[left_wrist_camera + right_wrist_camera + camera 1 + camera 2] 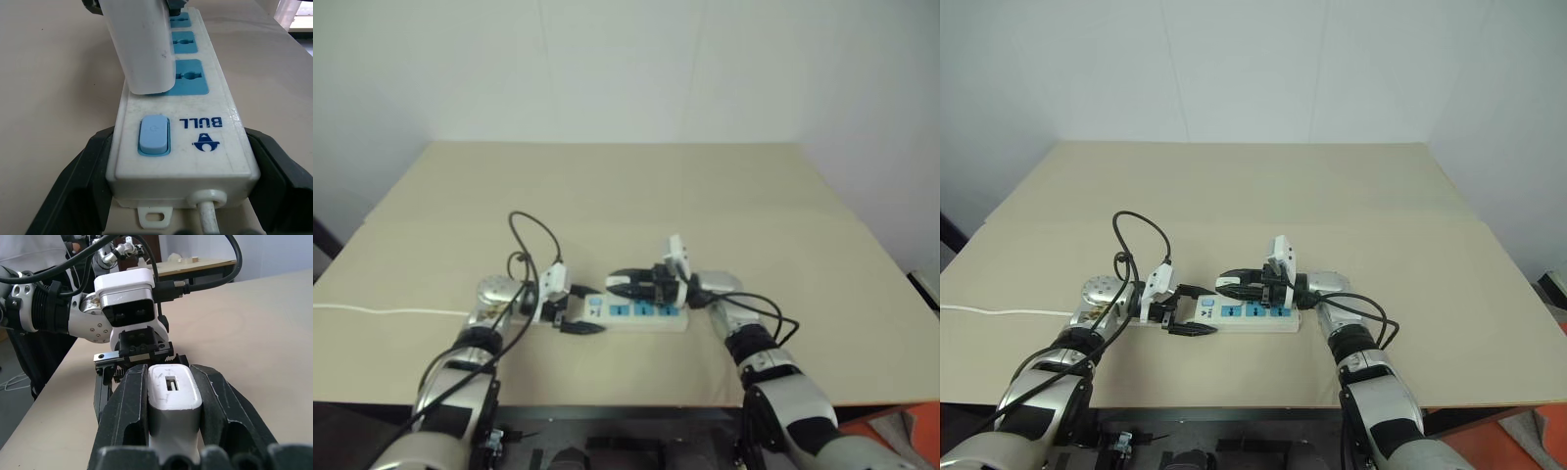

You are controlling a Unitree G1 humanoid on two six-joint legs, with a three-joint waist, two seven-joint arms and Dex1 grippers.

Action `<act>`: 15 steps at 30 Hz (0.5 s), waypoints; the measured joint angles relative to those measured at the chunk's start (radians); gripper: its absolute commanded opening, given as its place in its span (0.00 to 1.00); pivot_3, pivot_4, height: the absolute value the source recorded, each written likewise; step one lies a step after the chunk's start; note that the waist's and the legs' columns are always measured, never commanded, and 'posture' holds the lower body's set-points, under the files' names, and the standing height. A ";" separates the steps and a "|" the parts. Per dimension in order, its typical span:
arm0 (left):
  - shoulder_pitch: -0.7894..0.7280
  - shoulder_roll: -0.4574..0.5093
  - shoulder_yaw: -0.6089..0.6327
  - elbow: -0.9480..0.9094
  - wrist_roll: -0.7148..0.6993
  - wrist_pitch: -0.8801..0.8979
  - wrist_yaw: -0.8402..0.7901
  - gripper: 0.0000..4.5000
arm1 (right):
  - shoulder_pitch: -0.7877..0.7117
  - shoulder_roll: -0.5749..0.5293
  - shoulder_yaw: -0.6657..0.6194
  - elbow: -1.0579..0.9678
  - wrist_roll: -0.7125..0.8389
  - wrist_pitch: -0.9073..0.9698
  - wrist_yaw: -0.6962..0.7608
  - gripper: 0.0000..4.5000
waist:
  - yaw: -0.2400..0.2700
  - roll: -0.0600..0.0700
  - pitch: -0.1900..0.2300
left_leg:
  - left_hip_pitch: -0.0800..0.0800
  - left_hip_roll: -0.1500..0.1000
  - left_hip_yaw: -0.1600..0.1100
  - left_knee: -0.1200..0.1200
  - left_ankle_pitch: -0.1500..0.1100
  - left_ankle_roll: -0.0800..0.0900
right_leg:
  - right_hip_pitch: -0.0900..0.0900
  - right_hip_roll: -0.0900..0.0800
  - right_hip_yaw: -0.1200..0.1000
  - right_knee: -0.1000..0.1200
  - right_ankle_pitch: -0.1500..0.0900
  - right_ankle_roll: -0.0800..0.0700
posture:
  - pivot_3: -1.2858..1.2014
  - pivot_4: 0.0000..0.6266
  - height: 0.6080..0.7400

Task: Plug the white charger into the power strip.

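The power strip (646, 313) lies on the table, a long white bar with blue socket panels and a blue switch (154, 134). My left gripper (177, 134) is shut on its switch end, one black finger (73, 181) on each long side. My right gripper (168, 374) is shut on the white charger (173, 401), coming from the opposite side. It holds the white charger (142, 49) upright over the socket panel nearest the switch. The charger's lower end meets the strip's top face there. Its prongs are hidden.
The strip's thin white cord (372, 311) runs off to the left across the beige table (626, 196). Black cables (533, 245) loop above my left wrist. The table's front edge lies just below both arms, and a white wall stands behind.
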 measured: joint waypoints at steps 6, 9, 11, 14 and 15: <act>0.000 0.000 0.000 0.000 0.000 0.000 0.000 0.73 | 0.000 0.000 -0.002 0.007 -0.004 -0.010 0.002 0.25 | 0.000 0.000 0.000 | 0.000 0.000 0.000 0.000 0.000 0.000 | 0.000 0.000 0.000 0.000 0.000 0.000 | 0.52 0.24 1.00; 0.000 0.000 0.000 0.000 0.000 0.000 0.001 0.73 | 0.000 0.000 -0.002 0.013 -0.005 -0.014 0.003 0.25 | 0.000 0.000 0.000 | 0.000 0.000 0.000 0.000 0.000 0.000 | 0.000 0.000 0.000 0.000 0.000 0.000 | 0.52 0.24 1.00; 0.000 0.000 0.000 0.000 0.000 0.000 0.001 0.73 | 0.000 0.001 -0.002 0.021 -0.005 -0.026 0.003 0.25 | 0.000 0.000 0.000 | 0.000 0.000 0.000 0.000 0.000 0.000 | 0.000 0.000 0.000 0.000 0.000 0.000 | 0.52 0.24 1.00; 0.000 0.000 0.000 0.000 0.001 0.000 0.001 0.73 | 0.000 0.003 -0.005 0.031 -0.004 -0.040 0.007 0.25 | 0.000 0.000 0.000 | 0.000 0.000 0.000 0.000 0.000 0.000 | 0.000 0.000 0.000 0.000 0.000 0.000 | 0.52 0.24 1.00; 0.000 0.000 -0.001 0.000 0.001 0.000 0.002 0.73 | 0.000 0.004 -0.007 0.035 -0.004 -0.044 0.010 0.25 | 0.000 0.000 0.000 | 0.000 0.000 0.000 0.000 0.000 0.000 | 0.000 0.000 0.000 0.000 0.000 0.000 | 0.52 0.24 1.00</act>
